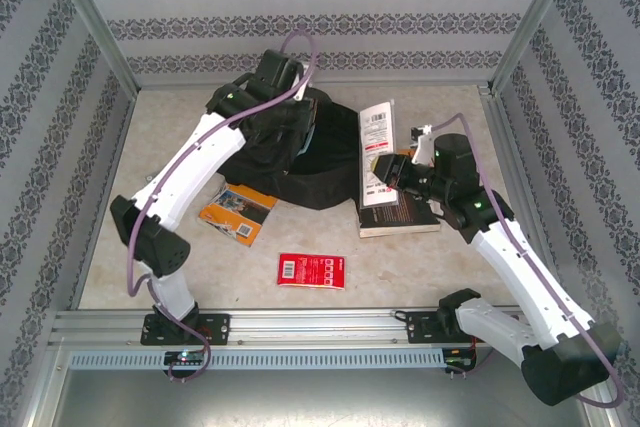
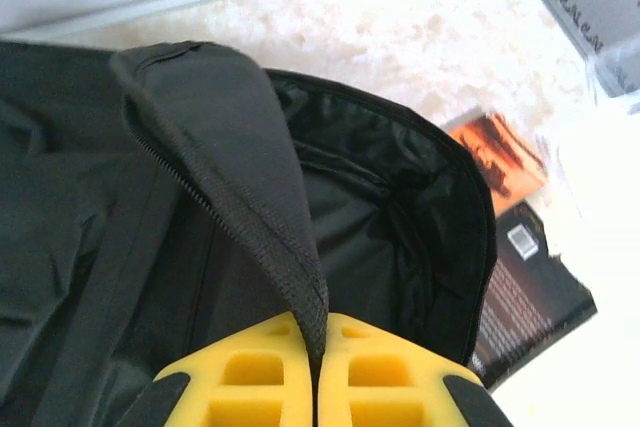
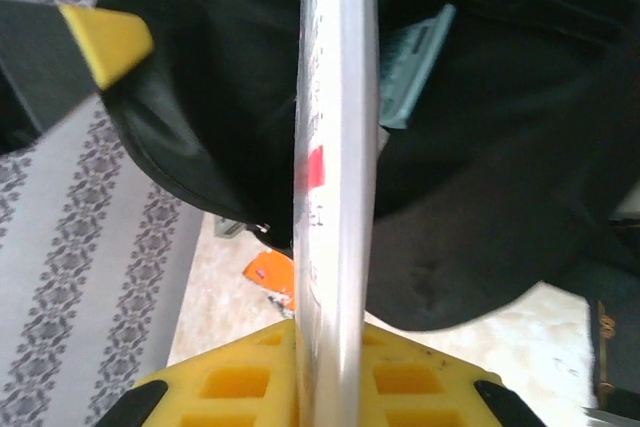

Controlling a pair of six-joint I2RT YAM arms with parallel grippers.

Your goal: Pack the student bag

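1. The large black soft fabric backpack (image 1: 320, 162) lies just past the middle of the pale speckled surface (image 1: 420, 267), toward 12 o'clock. Its mouth gapes open, and the left wrist view shows dark lining inside.
2. The yellow left fingers (image 2: 250, 377) are closed narrow on the zip-edged flap of the backpack's opening (image 2: 230, 157) and hold it raised.
3. The yellow right fingers (image 3: 240, 382) pinch a thin white flat packet with black print and a red mark (image 1: 378, 129). It shows edge-on in the right wrist view (image 3: 335, 147), at the backpack's 3 o'clock, right against its dark side.
4. A dark-covered book (image 1: 400, 215) lies flat at the backpack's 4 o'clock. The right arm's wrist and the lower end of the white packet are over it.
5. An orange-covered book (image 1: 238, 212) lies at the backpack's 7 o'clock, close to its edge.
6. A red flat packet with white print (image 1: 312, 270) lies at 6 o'clock, well apart from the backpack and near the arms' rail.
7. The left arm crosses the backpack's 9 o'clock side and hides that part.
8. Count: one backpack, two books, two packets, two arms.
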